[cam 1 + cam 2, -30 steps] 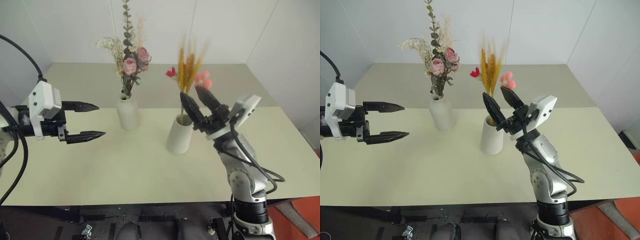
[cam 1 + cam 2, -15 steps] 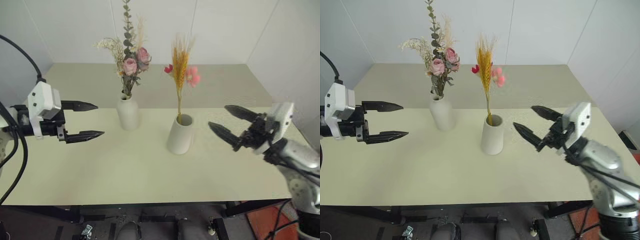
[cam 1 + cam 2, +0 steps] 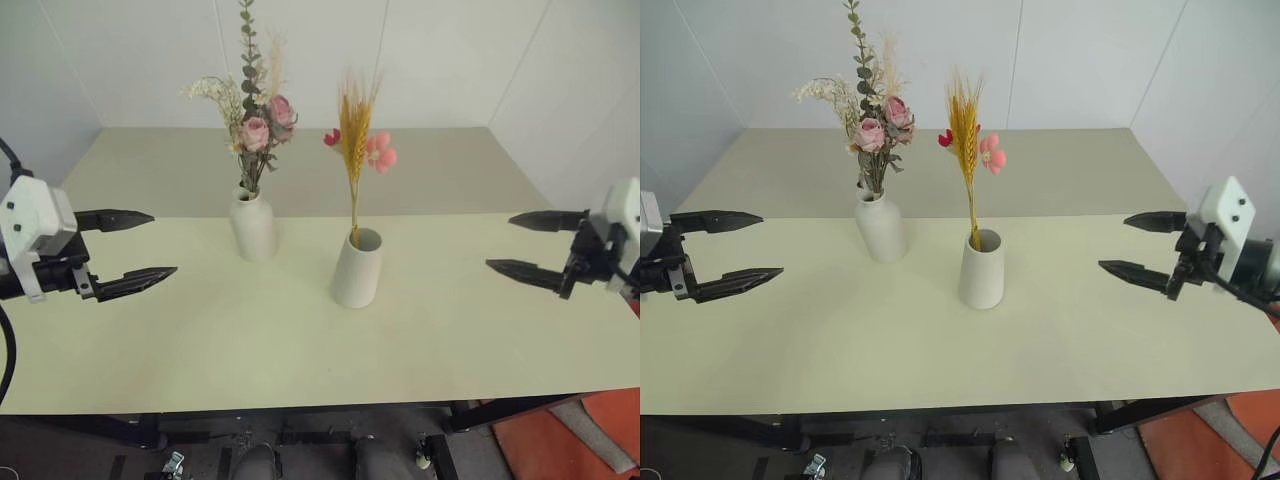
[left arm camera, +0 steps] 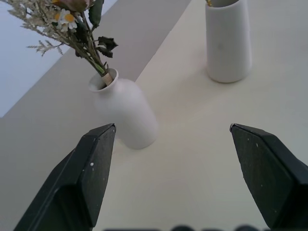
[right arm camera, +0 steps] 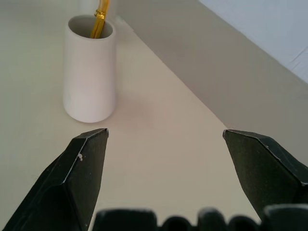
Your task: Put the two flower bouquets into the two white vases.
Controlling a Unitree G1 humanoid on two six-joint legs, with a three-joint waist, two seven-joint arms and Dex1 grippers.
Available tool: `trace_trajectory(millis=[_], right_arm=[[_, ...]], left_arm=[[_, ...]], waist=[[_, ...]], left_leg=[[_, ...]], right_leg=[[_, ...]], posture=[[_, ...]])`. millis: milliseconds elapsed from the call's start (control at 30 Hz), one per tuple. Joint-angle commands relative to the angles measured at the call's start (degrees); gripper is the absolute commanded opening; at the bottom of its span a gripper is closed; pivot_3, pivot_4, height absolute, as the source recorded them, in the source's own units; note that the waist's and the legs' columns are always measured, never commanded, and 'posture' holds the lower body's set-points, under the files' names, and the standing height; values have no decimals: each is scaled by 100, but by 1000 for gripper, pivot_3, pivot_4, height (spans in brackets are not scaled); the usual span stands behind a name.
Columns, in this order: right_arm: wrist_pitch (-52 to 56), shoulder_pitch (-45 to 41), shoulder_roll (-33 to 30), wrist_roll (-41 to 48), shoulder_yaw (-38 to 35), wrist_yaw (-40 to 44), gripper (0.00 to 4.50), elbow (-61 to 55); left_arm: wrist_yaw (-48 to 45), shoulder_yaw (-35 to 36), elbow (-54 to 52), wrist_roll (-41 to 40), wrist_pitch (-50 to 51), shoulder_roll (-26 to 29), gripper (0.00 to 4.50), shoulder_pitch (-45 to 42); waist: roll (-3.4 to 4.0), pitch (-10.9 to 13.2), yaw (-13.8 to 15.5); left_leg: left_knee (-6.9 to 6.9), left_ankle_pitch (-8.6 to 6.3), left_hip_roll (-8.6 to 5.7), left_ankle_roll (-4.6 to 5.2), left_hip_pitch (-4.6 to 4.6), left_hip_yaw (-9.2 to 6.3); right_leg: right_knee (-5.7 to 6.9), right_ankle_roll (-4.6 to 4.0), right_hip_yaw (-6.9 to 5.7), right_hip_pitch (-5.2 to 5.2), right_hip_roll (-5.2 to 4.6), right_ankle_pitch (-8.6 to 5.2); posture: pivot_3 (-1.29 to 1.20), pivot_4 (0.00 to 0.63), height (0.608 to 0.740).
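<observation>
The left gripper point(image 3: 140, 244), two black pointed fingers on a white wrist block, hangs above the left edge of the pale cream-green rectangular table point(image 3: 300, 340) with its jaws spread wide and nothing between them, its tips aimed inward toward the middle of the table. Nearest to it, well apart from the fingertips, stands the matte white bottle-shaped ceramic vase with a narrow neck point(image 3: 252, 226), upright on the tabletop. From its neck rises the full bouquet of dusty pink roses, white dried sprigs and dark eucalyptus point(image 3: 256, 125), its stems gathered in the mouth and its tallest sprig reaching high against the white wall panels point(image 3: 450, 60). The right gripper point(image 3: 528, 245), the same black two-fingered kind, hangs above the right edge of the table, jaws likewise wide apart and empty, tips pointing inward toward the left gripper. Well apart from it, and nearer to it than the bottle vase is, stands the plain matte white tapered cylinder vase with a wide round mouth point(image 3: 357, 268), upright and a little closer to the front edge than its neighbour. Inside its mouth sits the slim golden wheat stalk with small pink blossoms point(image 3: 354, 135), the stem leaning against the rim and standing nearly straight. The two vases are near each other but do not touch.
</observation>
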Motion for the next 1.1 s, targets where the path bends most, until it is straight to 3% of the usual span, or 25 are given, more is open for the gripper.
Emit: trace_trajectory(millis=[33,700,1100], right_arm=[[-370,-381,-59,-276,202,283,4483,354],[-920,-1836,393,-913,1122,993,4483,1289],[-1184,-1808,400,-1121,1074,925,4483,1469]], left_arm=[[169,491,-359,-213,209,47,4132,77],[34,2242,-1210,-410,1031,4,4132,1310],[321,1932,-1200,-397,797,-15,4132,1270]], waist=[[0,0,1],[6,4,6],[7,4,4]], left_leg=[[0,0,3,0,0,0],[-3,-1,3,-2,5,8],[-4,-1,2,-2,10,9]], right_leg=[[0,0,-1,2,2,0],[1,-5,0,-2,0,-2],[2,-7,1,1,-1,-3]], posture=[[0,150,740],[0,150,740],[0,150,740]])
